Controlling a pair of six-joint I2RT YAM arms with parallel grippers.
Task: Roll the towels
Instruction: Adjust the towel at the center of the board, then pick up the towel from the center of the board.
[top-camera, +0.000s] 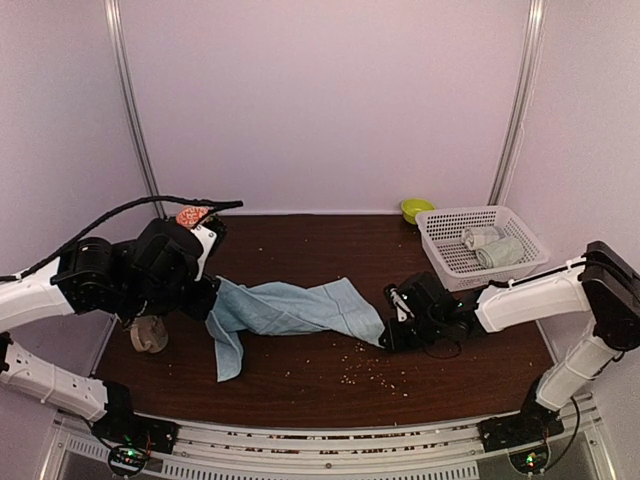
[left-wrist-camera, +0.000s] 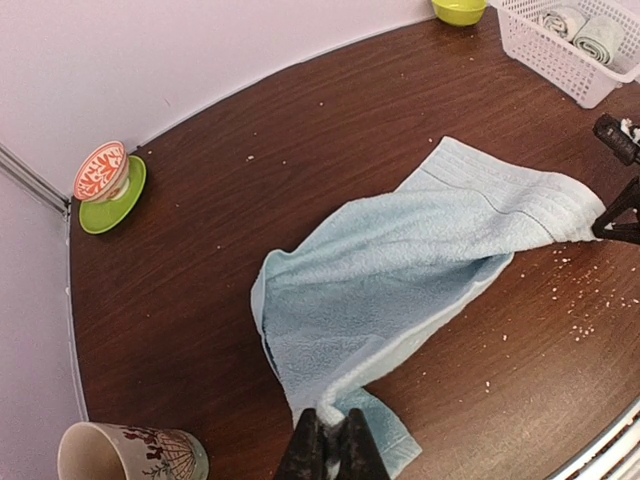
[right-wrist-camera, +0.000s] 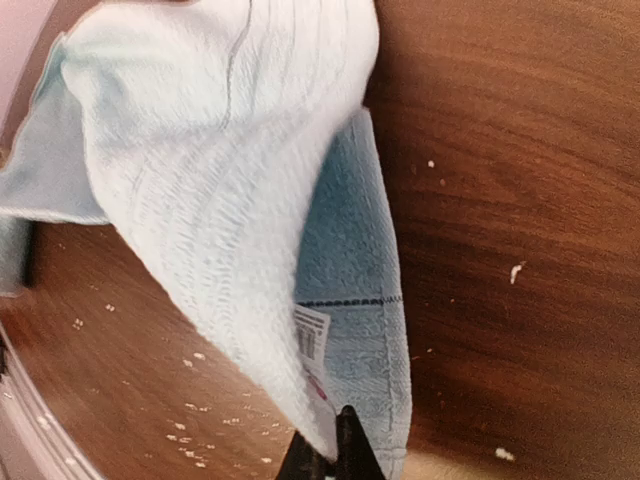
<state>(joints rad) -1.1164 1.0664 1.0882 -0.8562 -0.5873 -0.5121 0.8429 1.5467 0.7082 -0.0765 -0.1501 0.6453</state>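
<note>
A light blue towel (top-camera: 290, 308) lies stretched and partly folded across the middle of the brown table. My left gripper (top-camera: 212, 300) is shut on its left end; the left wrist view shows a bunched edge of the towel (left-wrist-camera: 400, 270) pinched between the black jaws of the left gripper (left-wrist-camera: 335, 440). My right gripper (top-camera: 386, 335) is shut on the right corner. In the right wrist view the towel (right-wrist-camera: 220, 150) is folded over, a white label (right-wrist-camera: 310, 335) shows, and the right gripper (right-wrist-camera: 330, 455) nips the fold's tip.
A white basket (top-camera: 470, 213) at the back right holds two rolled pale cloths (top-camera: 500, 252). A green bowl (top-camera: 416, 209) sits by its back left corner. A patterned mug (top-camera: 150, 335) stands under my left arm. A red bowl on a green saucer (left-wrist-camera: 105, 175) sits far left. Crumbs (top-camera: 370, 372) dot the front.
</note>
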